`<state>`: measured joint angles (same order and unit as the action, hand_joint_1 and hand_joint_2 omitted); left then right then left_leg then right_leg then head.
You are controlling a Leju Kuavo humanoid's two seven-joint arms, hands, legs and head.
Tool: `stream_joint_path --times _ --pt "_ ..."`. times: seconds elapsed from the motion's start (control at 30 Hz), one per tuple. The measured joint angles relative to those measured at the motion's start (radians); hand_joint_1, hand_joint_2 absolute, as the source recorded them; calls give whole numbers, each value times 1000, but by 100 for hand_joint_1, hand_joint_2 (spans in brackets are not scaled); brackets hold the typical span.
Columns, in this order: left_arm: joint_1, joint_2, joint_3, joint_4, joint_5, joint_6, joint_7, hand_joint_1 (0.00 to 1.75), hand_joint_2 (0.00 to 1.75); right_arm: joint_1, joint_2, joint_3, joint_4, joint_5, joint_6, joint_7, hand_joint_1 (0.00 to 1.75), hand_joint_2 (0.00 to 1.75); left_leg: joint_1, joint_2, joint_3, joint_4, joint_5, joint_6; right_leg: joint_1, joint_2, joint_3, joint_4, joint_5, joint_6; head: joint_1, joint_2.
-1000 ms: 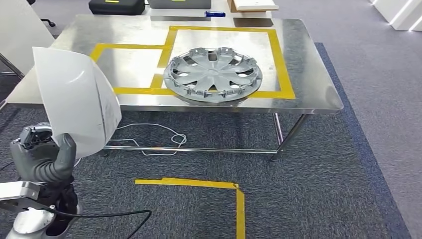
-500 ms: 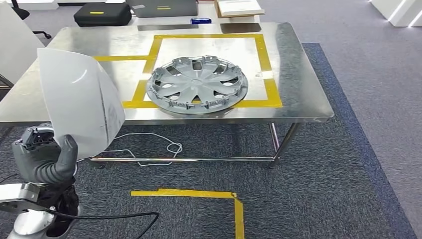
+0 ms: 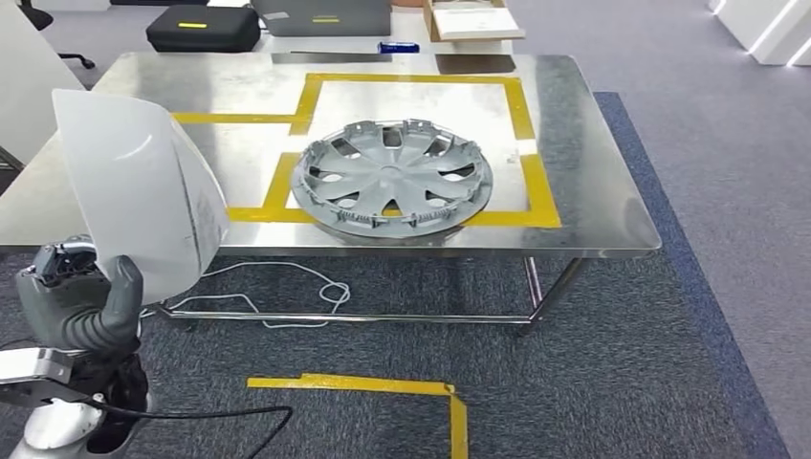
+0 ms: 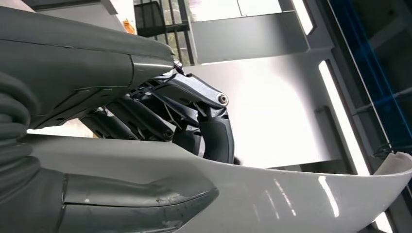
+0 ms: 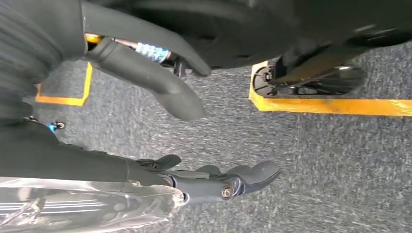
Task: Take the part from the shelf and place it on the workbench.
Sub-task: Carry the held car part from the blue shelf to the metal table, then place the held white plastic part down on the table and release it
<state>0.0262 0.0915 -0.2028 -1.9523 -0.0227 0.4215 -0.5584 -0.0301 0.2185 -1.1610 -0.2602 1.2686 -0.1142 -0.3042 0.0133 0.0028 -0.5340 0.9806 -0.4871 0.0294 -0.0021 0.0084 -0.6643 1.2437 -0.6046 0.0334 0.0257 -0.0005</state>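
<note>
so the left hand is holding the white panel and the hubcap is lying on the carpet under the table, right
Not quite. The left hand does hold the white panel, but the hubcap is not on the carpet: the head view shows it lying on top of the steel table, over the yellow tape outline. What lies on the carpet under the table is a white cable.

Wheel cover (image 3: 392, 179) flat on the workbench (image 3: 593, 191), right of centre, overlapping the tape outline (image 3: 521, 105). Curved panel (image 3: 134, 191) upright in the left hand (image 3: 81, 301), before the bench's left end. Cases (image 3: 201, 27) and box (image 3: 469, 19) behind the bench. Cable (image 3: 287, 287) underneath.
</note>
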Motion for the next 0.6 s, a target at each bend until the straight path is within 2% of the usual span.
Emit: stream_joint_path --times 0.03,0.07,0.1,0.13,0.17,0.2,0.23,0.27,0.33,0.37,0.43,0.5,0.53,0.57,0.6 --pt "2 0 0 0 0 0 0 175 175 2 0 0 0 0 0 0 0 175 1 0 7 0 -6 -2 -3 0 -32 38 -7 5 0 0" --pt "3 0 0 0 0 0 0 175 175 3 -1 0 0 0 0 0 0 175 3 -1 16 0 -13 -5 -6 0 -48 40 8 9 0 0" --pt "4 0 0 0 0 1 0 175 175 5 -2 0 0 0 0 0 0 175 6 -2 27 0 -22 -9 -8 0 -43 4 44 13 0 0" --pt "4 0 0 0 0 1 0 175 175 5 -2 0 0 0 0 0 0 175 10 -2 41 0 -31 -14 -11 -1 -24 -61 94 18 0 0" --pt "4 0 0 0 0 2 0 175 175 6 -2 0 0 0 0 0 0 175 12 -2 53 1 -41 -21 -11 -3 -3 -124 128 22 1 0" --pt "3 0 1 0 0 4 0 175 175 6 -3 0 0 0 0 0 0 175 13 -3 61 2 -50 -29 -11 -5 17 -178 145 19 4 0" --pt "3 0 1 0 0 5 0 175 175 6 -3 0 0 0 1 0 0 175 12 -2 65 2 -58 -37 -9 -7 29 -208 151 11 6 0" --pt "3 0 2 -1 0 6 -1 175 175 6 -3 0 0 -1 1 0 0 175 10 -2 67 3 -63 -44 -7 -8 33 -215 141 -1 6 0" --pt "2 1 4 -2 0 8 -2 175 175 7 -3 0 0 -1 2 0 0 175 10 -2 67 12 -63 -54 -7 -7 43 -219 143 -24 1 0" --pt "1 2 5 -2 -1 9 -2 175 175 7 -3 0 0 -1 2 0 0 175 11 -2 58 37 -60 -57 -7 -7 49 -220 139 -32 -1 0" --pt "0 3 9 -3 -1 9 -3 175 175 7 -3 0 0 -1 2 0 0 175 12 -2 1 138 -77 -62 -8 -5 66 -223 129 -46 -4 0" --pt "2 4 14 -3 0 12 -3 175 175 7 -3 0 0 0 3 0 0 175 11 -2 -81 259 -132 -63 -4 -4 82 -223 113 -54 -6 0" --pt "3 4 16 -3 0 13 -4 175 175 7 -3 0 0 0 3 0 0 175 10 -2 -114 296 -152 -62 -1 -2 91 -223 105 -56 -7 0" --pt "4 4 17 -3 0 15 -5 175 175 8 -3 0 0 0 3 0 0 175 8 -2 -135 307 -153 -58 3 0 103 -223 96 -58 -7 0" --pt "4 4 18 -3 0 16 -6 175 175 9 -3 0 0 0 4 0 0 175 4 -2 -141 288 -129 -50 7 1 117 -223 87 -59 -7 0"
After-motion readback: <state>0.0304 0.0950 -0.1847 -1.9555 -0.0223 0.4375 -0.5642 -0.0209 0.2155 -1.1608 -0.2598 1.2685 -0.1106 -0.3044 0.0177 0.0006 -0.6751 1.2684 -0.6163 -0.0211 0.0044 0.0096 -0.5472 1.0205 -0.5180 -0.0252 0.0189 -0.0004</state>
